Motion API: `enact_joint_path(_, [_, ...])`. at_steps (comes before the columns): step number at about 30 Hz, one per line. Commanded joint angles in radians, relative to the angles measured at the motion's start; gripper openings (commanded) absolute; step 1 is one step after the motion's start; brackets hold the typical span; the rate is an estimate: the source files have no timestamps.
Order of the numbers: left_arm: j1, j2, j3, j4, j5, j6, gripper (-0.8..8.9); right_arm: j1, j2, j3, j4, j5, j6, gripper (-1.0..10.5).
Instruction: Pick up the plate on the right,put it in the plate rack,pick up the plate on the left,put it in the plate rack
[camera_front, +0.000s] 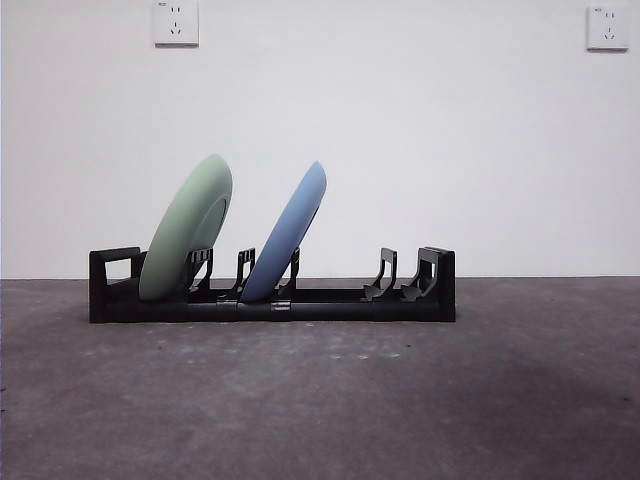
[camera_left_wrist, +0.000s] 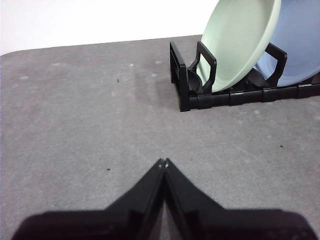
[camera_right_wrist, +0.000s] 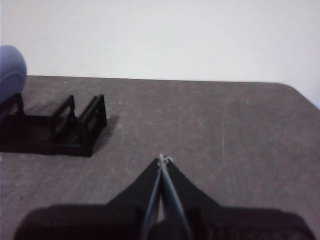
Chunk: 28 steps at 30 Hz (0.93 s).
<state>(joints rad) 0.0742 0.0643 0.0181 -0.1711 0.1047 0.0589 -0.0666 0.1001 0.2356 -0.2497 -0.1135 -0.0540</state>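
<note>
- a long black rack (camera_front: 272, 300) sits across the middle of a grey bench (camera_front: 320, 400), in front of a plain white wall with two sockets high up.
- two plates already stand in the rack, both leaning the same way, top edges tipped toward the right of the front view.
- the green plate (camera_front: 188, 228) is in the slot nearest the rack's left end block; its lower edge sits down between the dividers.
- the blue plate (camera_front: 287, 233) is a slot or so further along, close beside the green one but not touching it as far as i can see.
- the right half of the rack holds nothing; its dividers and end block stand bare.
- no plate lies on the bench in any view.
- the left gripper (camera_left_wrist: 164, 161) hangs over bare bench, well apart from the rack's green-plate end; its fingers are pressed together at the tips and hold nothing.
- the right gripper (camera_right_wrist: 163, 159) is also over bare bench, off the rack's empty end, fingers closed to a point and empty.
- neither arm shows in the front view, so both look pulled back from the work.
- my reading: both placements look done, each plate seated in its own slot, and nothing of the task seems left beyond the arms resting.
</note>
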Motion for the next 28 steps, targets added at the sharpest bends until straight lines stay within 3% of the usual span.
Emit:
enact_joint_path(1, [0.003, 0.001, -0.009, 0.007, 0.003, -0.006, -0.03, -0.001, -0.043, -0.067, 0.021, 0.003, 0.032, 0.0])
enact_joint_path(10, [0.003, 0.002, -0.009, 0.007, 0.003, -0.006, -0.04, -0.001, -0.092, -0.203, 0.023, 0.002, 0.036, 0.0])
enact_joint_path(28, [0.003, 0.003, -0.009, 0.007, 0.003, -0.006, -0.03, 0.000, -0.092, -0.209, 0.041, 0.017, 0.025, 0.0])
